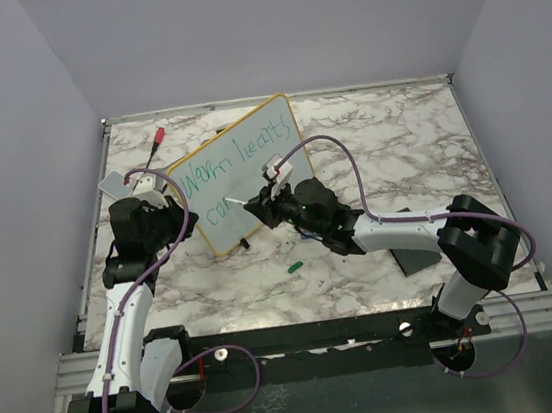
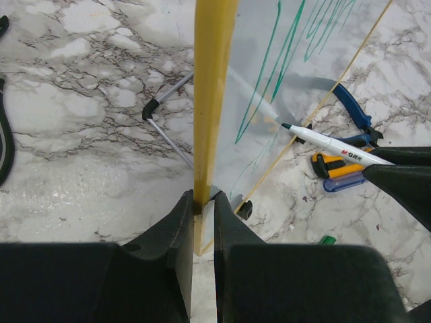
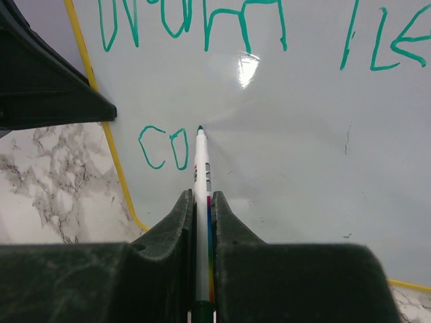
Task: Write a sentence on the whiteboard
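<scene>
The whiteboard (image 1: pixel 231 234) stands tilted on the marble table, yellow frame all round. My left gripper (image 1: pixel 178 212) is shut on its left edge; in the left wrist view the gripper (image 2: pixel 203 196) pinches the yellow frame (image 2: pixel 214 81). The sentence (image 1: pixel 240 160) in teal reads "Warm hearts" on the top line, with "co" (image 3: pixel 163 147) below. My right gripper (image 3: pixel 202 195) is shut on a white marker (image 3: pixel 201 161). The marker's tip touches the board just right of the "co". From the left wrist the marker (image 2: pixel 330 141) shows against the board face.
A red-handled screwdriver (image 1: pixel 158 136) lies at the back left. A small green cap (image 1: pixel 295 265) rests on the table in front of the board. A flat black pad (image 1: pixel 418 254) lies under the right arm. The board's stand leg (image 2: pixel 161 111) sticks out behind it.
</scene>
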Robot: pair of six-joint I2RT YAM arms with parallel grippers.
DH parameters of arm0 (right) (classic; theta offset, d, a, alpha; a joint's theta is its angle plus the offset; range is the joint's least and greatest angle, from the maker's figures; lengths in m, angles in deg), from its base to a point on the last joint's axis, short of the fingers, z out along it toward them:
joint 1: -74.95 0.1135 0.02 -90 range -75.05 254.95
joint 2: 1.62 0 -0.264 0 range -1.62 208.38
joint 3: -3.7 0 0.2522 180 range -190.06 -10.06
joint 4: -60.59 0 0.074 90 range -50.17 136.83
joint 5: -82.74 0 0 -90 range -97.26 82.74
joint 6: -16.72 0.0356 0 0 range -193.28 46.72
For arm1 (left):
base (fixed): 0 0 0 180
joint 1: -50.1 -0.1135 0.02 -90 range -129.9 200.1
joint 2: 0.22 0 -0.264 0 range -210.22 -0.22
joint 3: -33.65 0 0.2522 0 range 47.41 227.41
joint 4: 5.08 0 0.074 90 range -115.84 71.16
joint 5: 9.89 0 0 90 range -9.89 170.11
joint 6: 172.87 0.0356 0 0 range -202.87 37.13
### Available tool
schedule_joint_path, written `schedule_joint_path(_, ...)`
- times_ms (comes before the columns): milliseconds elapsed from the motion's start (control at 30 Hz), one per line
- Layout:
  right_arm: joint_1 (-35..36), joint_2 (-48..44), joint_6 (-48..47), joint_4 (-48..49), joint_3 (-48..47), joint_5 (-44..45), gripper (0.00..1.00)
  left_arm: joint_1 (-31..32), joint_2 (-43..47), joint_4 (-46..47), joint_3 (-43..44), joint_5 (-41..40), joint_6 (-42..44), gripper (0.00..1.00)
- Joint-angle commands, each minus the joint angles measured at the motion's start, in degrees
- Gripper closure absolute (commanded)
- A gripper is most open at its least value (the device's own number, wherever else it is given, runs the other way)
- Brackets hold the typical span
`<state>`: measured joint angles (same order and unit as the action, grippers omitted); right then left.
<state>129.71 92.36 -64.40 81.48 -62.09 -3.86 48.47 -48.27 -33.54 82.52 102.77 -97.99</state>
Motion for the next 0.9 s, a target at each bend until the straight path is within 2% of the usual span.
schedule_joint_path(0, -0.09, 0.67, -1.09, 0.22, -1.25, 5.59, 0.99, -0.02, 0.24, -0.07, 0.48, -1.13, 0.04, 1.0)
schedule_joint_path(267, -0.18, -0.47, -0.19, -0.22, 0.92, 7.85, 0.99, -0.02, 0.24, -0.06, 0.48, -1.13, 0.08, 1.0)
schedule_joint_path(867, -0.09, -0.37, 1.84, -1.59, 4.94, 4.84, 0.99, -0.03, 0.24, -0.07, 0.44, -1.07, 0.07, 1.0)
